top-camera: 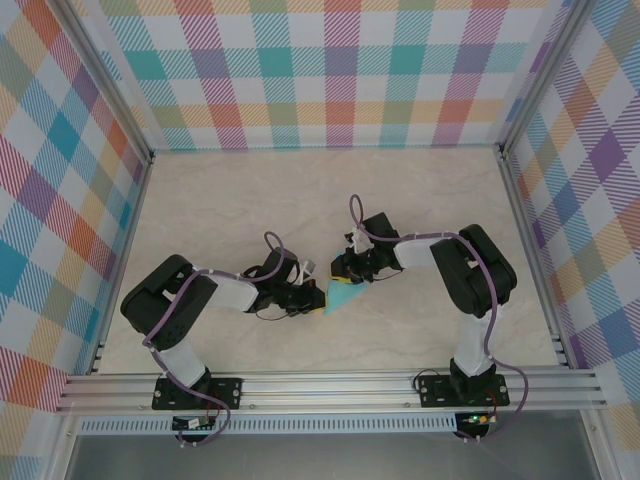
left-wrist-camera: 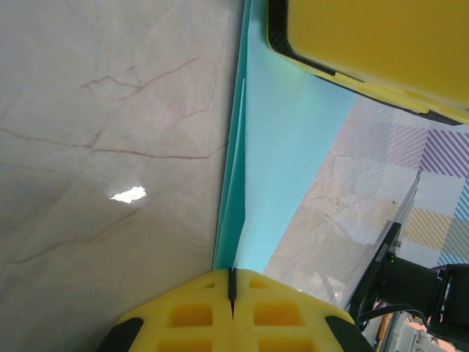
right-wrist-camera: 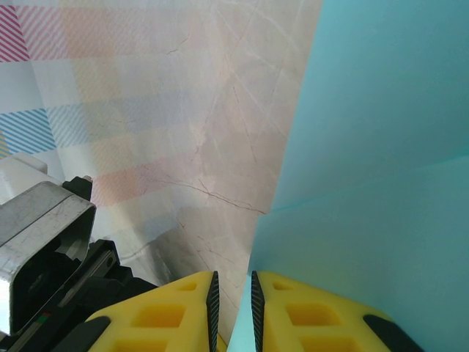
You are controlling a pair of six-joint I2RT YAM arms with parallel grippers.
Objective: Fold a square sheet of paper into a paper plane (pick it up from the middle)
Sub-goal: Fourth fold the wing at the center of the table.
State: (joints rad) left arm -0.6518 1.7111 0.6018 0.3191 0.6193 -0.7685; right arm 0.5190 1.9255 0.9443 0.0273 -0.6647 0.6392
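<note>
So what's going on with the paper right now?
Only the left arm has hold of the light cyan paper plane near the middle of the table. The left gripper is shut on one edge of the folded paper, and the right gripper is part open at another edge. Folded layers are visible. I can't tell whether it's lifted off the tabletop.

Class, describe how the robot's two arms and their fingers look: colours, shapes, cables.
The left arm and right arm have bulky black joints and white links. A purple cable loops along each. The fingers are yellow blocks with square recesses.
</note>
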